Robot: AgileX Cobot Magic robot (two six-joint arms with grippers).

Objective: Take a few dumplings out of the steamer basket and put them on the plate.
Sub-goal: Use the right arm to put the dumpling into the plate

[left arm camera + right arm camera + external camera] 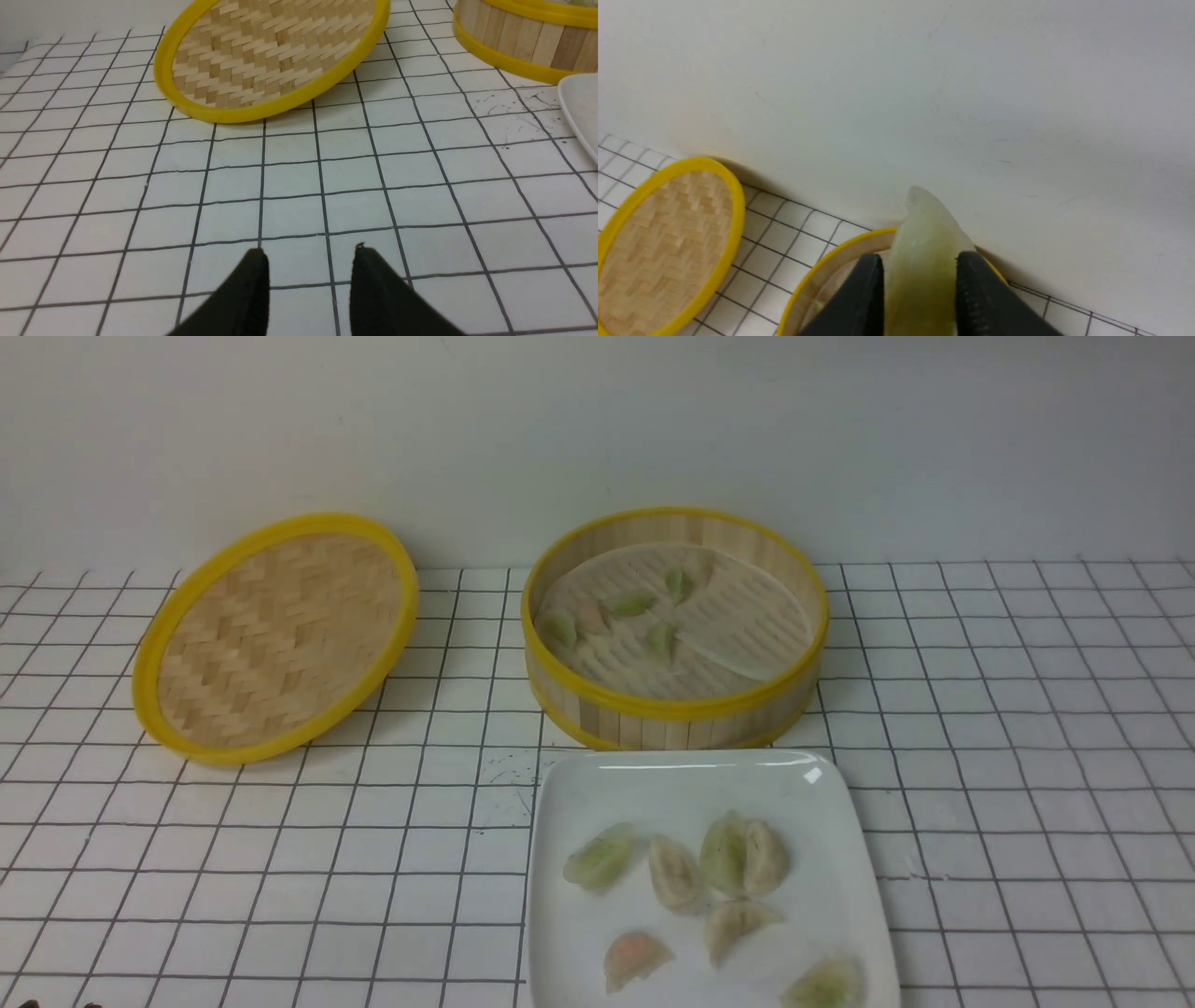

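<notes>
The steamer basket [672,714] stands mid-table, several dumplings [633,605] lying on its whitish liner. In front of it the white plate [672,775] carries several more dumplings [674,873]. Neither gripper shows in the front view. In the right wrist view my right gripper [920,255] is shut on a pale green dumpling [924,224], held in the air above the basket's rim [817,270]. In the left wrist view my left gripper [310,250] hangs open over bare grid table, nothing between its fingers, well short of the basket [523,42] and the plate's edge [581,107].
The flat woven lid [275,635] leans tilted against the back wall, left of the basket; it also shows in the left wrist view as the lid [271,51] and in the right wrist view as the lid [663,247]. A white wall closes the table's far side.
</notes>
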